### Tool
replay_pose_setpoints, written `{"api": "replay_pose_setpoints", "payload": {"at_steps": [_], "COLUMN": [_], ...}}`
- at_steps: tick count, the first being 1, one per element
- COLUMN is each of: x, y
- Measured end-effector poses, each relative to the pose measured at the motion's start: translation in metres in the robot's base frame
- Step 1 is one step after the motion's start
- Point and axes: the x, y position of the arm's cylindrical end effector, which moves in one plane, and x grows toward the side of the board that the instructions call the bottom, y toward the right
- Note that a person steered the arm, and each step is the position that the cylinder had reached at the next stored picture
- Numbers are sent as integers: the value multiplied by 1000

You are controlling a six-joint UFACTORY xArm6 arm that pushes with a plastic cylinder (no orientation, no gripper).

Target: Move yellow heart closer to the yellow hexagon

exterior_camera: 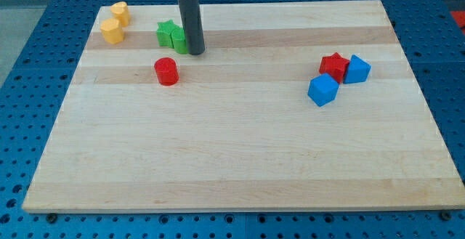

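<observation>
Two yellow blocks sit close together at the view's top left. The upper one (120,12) looks like the yellow heart and the lower one (111,30) like the yellow hexagon; they nearly touch. My tip (196,51) stands to their right, against the right side of a green block pair: a green star (168,32) and a second green block (179,41) partly hidden by the rod.
A red cylinder (166,71) lies just below and left of my tip. At the view's right, a red star (334,66) sits beside two blue blocks (357,69) (323,90). The wooden board (240,159) rests on a blue perforated table.
</observation>
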Motion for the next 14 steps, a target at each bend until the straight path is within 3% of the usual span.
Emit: {"api": "replay_pose_setpoints", "payload": {"at_steps": [2,3,5,6,8,12,14], "x": [14,19,19,18,2,-117,-133], "y": [-19,-57,-188,-214,-215,-195,-169]}}
